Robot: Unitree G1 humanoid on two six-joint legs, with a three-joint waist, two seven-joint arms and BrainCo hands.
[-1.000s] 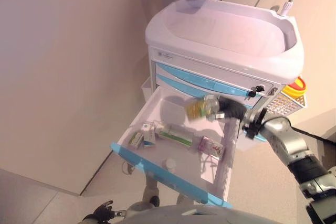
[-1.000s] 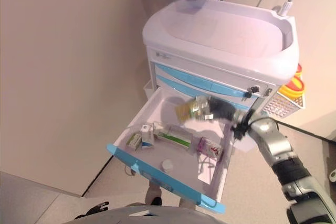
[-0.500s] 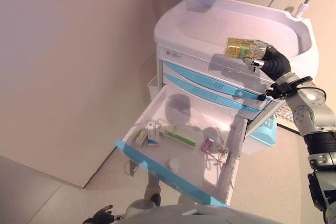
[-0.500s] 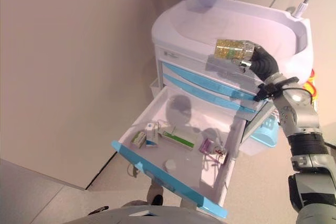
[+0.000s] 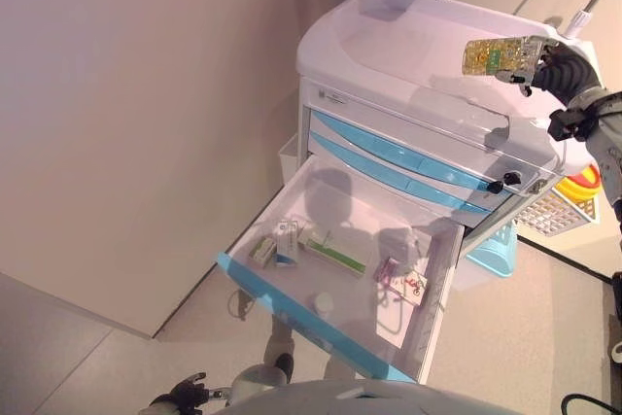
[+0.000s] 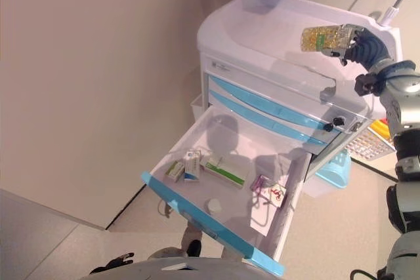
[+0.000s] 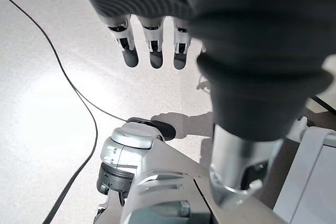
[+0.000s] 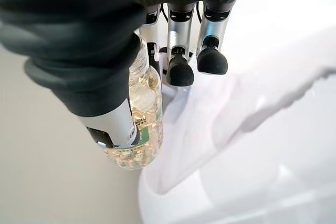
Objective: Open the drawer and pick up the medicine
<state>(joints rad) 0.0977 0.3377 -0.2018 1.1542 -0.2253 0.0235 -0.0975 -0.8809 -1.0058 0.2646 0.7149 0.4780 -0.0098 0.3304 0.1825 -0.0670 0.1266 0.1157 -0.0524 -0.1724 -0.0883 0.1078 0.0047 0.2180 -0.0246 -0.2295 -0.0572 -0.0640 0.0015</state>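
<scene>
Bottle (image 5: 501, 54): clear, full of yellow capsules, held in the right hand (image 5: 562, 70) above the cart top (image 5: 418, 55), well clear of the open drawer (image 5: 340, 269).
Long axis: lying roughly level, pointing out from the hand toward the robot's left, across the cart top.
Right hand: thumb and fingers (image 8: 180, 66) curled round the bottle.
Left hand (image 7: 152, 45): low by the floor, fingers loose, holding nothing; far from the bottle.
Nearer hand: the right, already gripping.
Drawer contents: small boxes (image 5: 275, 245), a long green-striped box (image 5: 332, 255), a pink packet (image 5: 398, 277), a white cap (image 5: 323, 304).
Change: half a second ago the bottle hung nearer the cart's front edge; a second ago, just over the drawer; now higher and farther back.
</scene>
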